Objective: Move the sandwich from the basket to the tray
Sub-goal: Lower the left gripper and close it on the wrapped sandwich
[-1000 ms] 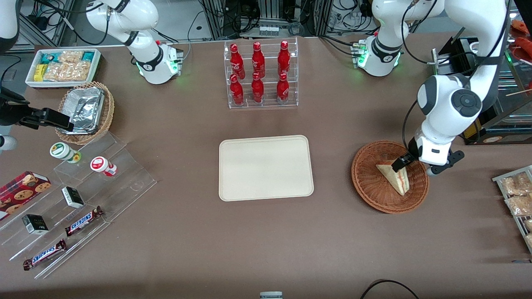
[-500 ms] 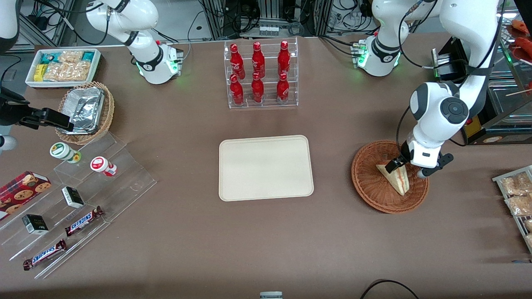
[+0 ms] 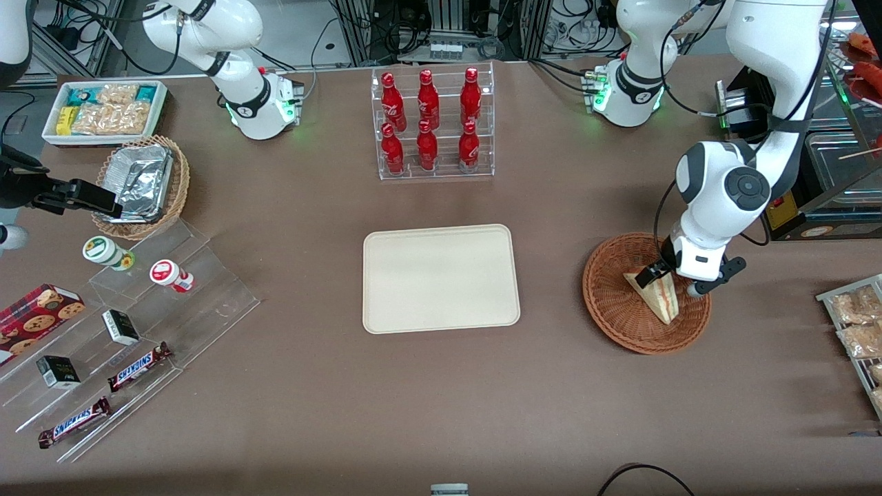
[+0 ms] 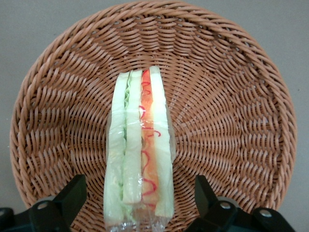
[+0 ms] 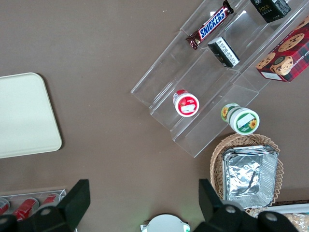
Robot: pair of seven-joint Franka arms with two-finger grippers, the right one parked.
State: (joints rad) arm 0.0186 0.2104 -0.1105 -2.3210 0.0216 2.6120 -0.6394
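Left wrist view: your gripper [image 4: 140, 203] straddles, fingers apart, the plastic-wrapped triangular sandwich [image 4: 140, 150] in the reddish-brown wicker basket [image 4: 231, 96]. Grasp step, I judge; next, close, lift, carry to the cream rectangular tray [image 3: 441, 277].

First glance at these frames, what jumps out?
The left arm's gripper, open, straddles the wrapped sandwich lying in the reddish wicker basket toward the working arm's end of the table. The cream tray sits bare mid-table, with a rack of red bottles farther from the camera.
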